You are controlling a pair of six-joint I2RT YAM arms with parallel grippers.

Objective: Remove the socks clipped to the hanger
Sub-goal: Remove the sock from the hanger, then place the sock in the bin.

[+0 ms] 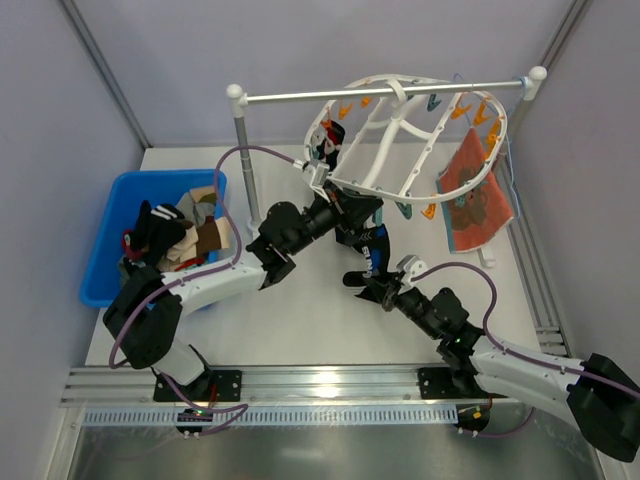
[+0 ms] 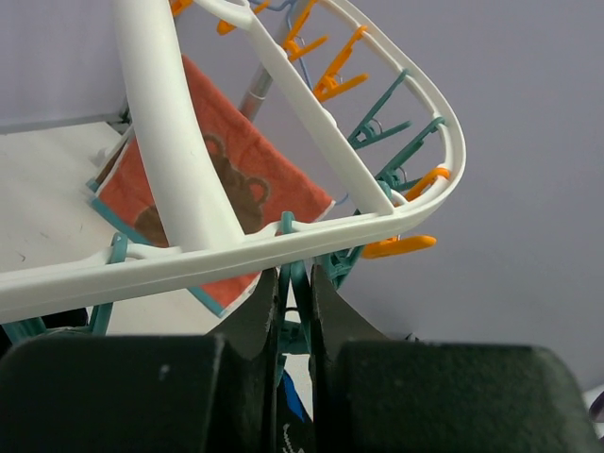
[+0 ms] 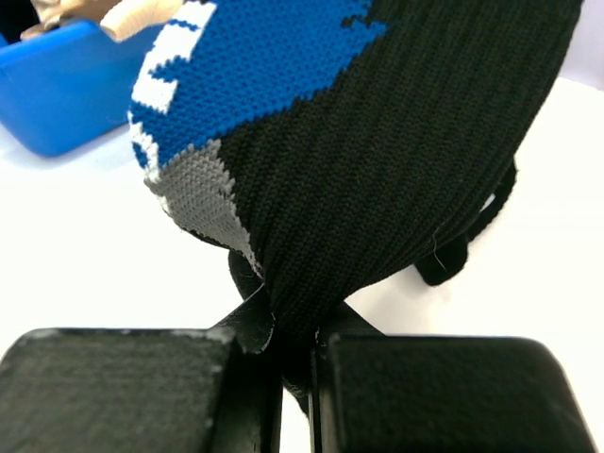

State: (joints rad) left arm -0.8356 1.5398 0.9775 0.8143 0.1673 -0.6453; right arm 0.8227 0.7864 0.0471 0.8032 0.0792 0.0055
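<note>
Seen from above, the hanger (image 1: pixel 400 130) hangs tilted on the rail (image 1: pixel 380 92). The left gripper (image 1: pixel 335 195) is at the hanger's near-left rim. Just below that rim the right gripper (image 1: pixel 365 283) pinches a black-and-blue sock (image 1: pixel 375 250). Another sock (image 1: pixel 326 140) is clipped on the hanger's left side. The orange-red cloth (image 1: pixel 473 195) hangs at its right. Far to the left of the hanger, a blue bin (image 1: pixel 110 240) holds more socks (image 1: pixel 175 235).

In the left wrist view the fingers (image 2: pixel 255 321) are clenched on a teal clip (image 2: pixel 300 283) — directly under the hanger's white rim.

In the right wrist view the fingers (image 3: pixel 250 330) are clamped on the sock's black knit — blue, white and grey patches show above.
</note>
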